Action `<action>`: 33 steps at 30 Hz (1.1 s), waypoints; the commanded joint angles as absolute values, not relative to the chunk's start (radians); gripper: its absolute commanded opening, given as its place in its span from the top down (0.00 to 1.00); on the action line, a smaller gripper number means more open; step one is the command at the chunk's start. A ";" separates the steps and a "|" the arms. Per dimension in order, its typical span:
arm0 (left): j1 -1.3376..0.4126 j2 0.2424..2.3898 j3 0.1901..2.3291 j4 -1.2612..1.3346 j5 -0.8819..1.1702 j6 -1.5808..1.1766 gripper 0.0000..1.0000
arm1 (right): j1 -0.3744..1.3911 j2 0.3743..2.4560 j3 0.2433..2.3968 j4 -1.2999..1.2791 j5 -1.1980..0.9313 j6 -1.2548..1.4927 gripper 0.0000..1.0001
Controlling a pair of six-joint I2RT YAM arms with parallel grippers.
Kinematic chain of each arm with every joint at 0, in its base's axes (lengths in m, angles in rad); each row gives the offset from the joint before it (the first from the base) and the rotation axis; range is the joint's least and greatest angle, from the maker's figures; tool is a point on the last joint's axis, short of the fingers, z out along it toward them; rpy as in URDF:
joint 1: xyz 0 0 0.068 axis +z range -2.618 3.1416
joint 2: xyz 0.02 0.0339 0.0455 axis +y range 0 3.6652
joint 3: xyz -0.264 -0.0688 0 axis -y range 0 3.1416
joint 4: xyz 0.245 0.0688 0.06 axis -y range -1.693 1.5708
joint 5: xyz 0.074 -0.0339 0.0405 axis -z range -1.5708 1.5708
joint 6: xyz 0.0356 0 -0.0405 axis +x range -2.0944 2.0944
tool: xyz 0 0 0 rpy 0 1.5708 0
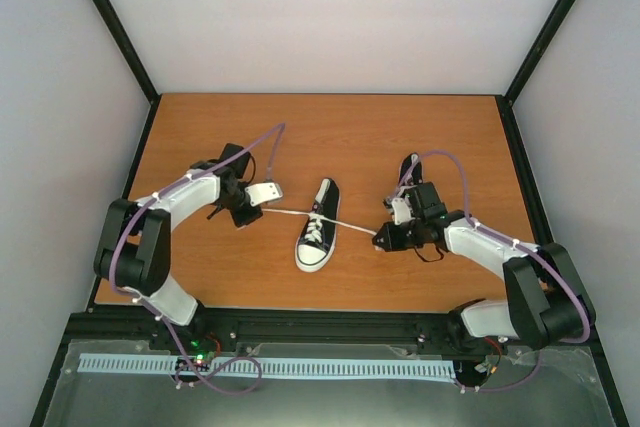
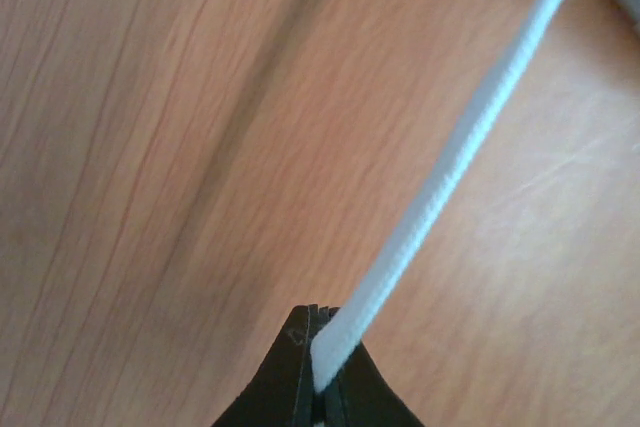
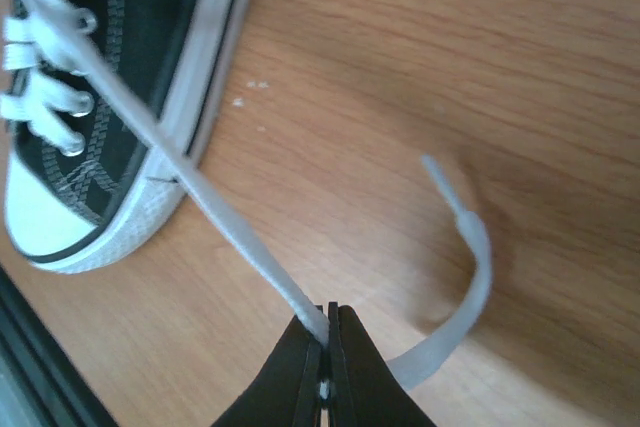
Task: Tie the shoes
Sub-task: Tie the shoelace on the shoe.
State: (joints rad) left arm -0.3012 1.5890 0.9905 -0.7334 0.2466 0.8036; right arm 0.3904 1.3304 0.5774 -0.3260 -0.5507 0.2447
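Observation:
One black shoe [image 1: 318, 227] with a white toe cap lies in the middle of the table, toe toward the arms. Its white laces are stretched out to both sides. My left gripper [image 1: 259, 209] is shut on the left lace [image 1: 286, 213], which in the left wrist view runs taut from the gripper [image 2: 322, 347] up to the right as a white lace [image 2: 450, 167]. My right gripper [image 1: 378, 238] is shut on the right lace [image 1: 350, 228]. In the right wrist view the shoe [image 3: 110, 97] is at top left, the lace [image 3: 220, 227] enters the gripper [image 3: 328, 332], and its free end [image 3: 470, 277] curls off right.
The wooden table [image 1: 330, 137] is bounded by a black frame [image 1: 150, 137] and pale walls. A dark shape [image 1: 408, 169] sits behind the right wrist, partly hidden by the arm. The table's near edge [image 3: 40, 367] lies a clear gap beyond the shoe's toe.

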 commanded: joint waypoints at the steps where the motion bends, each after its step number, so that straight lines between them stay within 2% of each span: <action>1: -0.262 1.644 0.990 -0.674 0.115 0.783 0.99 | 0.317 1.341 0.553 -0.278 -0.509 0.303 0.97; 8: -0.239 1.755 1.024 -0.599 -0.014 0.756 0.99 | 0.244 1.340 0.543 -0.287 -0.460 0.291 0.97; 18: -0.225 1.756 1.002 -0.600 -0.042 0.765 0.99 | 0.158 1.362 0.518 -0.268 -0.506 0.263 0.97; 20: -0.237 1.734 1.012 -0.639 0.005 0.740 0.99 | 0.165 1.376 0.536 -0.278 -0.521 0.260 0.97; 26: -0.409 1.636 0.971 -0.669 0.187 0.705 0.99 | 0.312 1.364 0.615 -0.331 -0.438 0.237 0.97; 33: -0.560 1.693 0.986 -0.667 0.259 0.698 0.99 | 0.392 1.370 0.627 -0.304 -0.420 0.260 0.97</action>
State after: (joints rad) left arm -0.5014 1.6665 0.9714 -0.6529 0.1944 0.7113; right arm 0.3607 1.3712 0.6014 -0.3096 -0.4515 0.2527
